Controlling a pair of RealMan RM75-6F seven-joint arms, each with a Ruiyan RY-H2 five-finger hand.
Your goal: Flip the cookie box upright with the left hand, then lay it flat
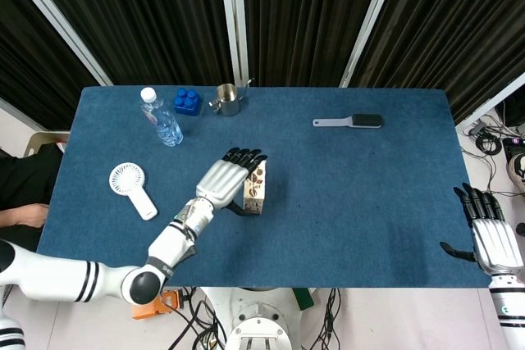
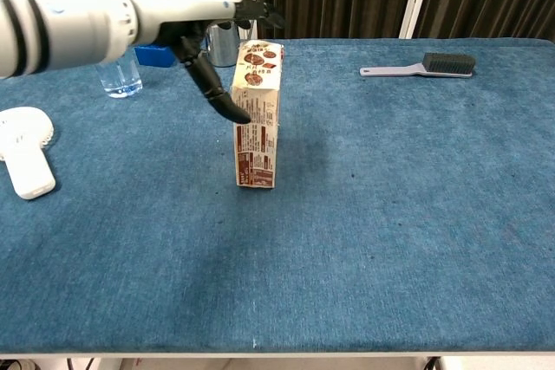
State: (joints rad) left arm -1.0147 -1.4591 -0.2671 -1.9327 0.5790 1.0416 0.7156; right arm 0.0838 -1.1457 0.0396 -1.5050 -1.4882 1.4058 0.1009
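Head view. We find the cookie box (image 1: 255, 188) standing on end near the middle of the blue table (image 1: 369, 202), its long axis vertical and its printed top panel facing up toward the camera. The left robot hand (image 1: 225, 182) hangs above the box's left side, palm down, fingers extended and close together over the top edge. From this angle we cannot tell whether any finger touches the carton. The right robot hand (image 1: 489, 235) sits at the table's far right edge, fingers straight and apart, holding nothing. Along the far side we note a water bottle (image 1: 161, 118), a blue block (image 1: 188, 101), a metal cup (image 1: 227, 100) and a brush (image 1: 349, 121); a white handheld fan (image 1: 134, 187) lies at the left.

Chest view. We see the cookie box (image 2: 257, 115) upright, tall axis vertical, a narrow printed face turned toward us and its base on the table (image 2: 390, 240). The left robot hand (image 2: 204, 28) reaches in from the left at the height of the box top; the thumb points down beside the upper left edge, at or very near the carton, while the other fingers pass just above and behind the top. Nothing is enclosed in a grip.
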